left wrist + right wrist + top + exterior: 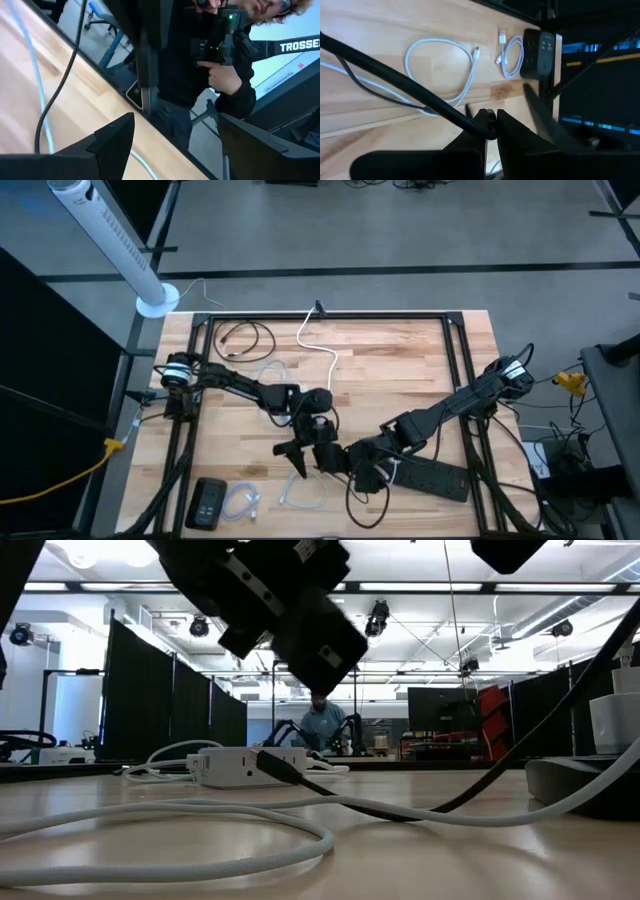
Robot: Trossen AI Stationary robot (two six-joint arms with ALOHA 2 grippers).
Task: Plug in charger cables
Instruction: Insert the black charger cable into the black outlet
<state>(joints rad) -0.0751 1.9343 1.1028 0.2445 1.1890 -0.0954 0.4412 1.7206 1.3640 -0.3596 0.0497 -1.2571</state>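
Note:
My right gripper [338,464] [491,121] is raised over the table's near middle and shut on a black charger cable [395,75]. My left gripper [294,459] [172,140] hovers just to its left, open and holding nothing. Two white charger cables lie loosely coiled on the wood [440,65] [511,56], and another black one [245,340] lies at the far left. In the low view a white socket cube [235,766] sits on the table with a black plug [278,767] stuck into its side. My right gripper pinches the black cable between its two fingertips at a point along its run [479,125], coming from above. The fingers lie across the cable. From the hold it trails slack across the wood toward the table's near edge.
A long black power strip [440,478] lies under the right arm near the near edge. A black device [208,502] sits at the near left corner. A thick white cord [322,350] runs from the far edge. A person stands beyond the near edge [220,75].

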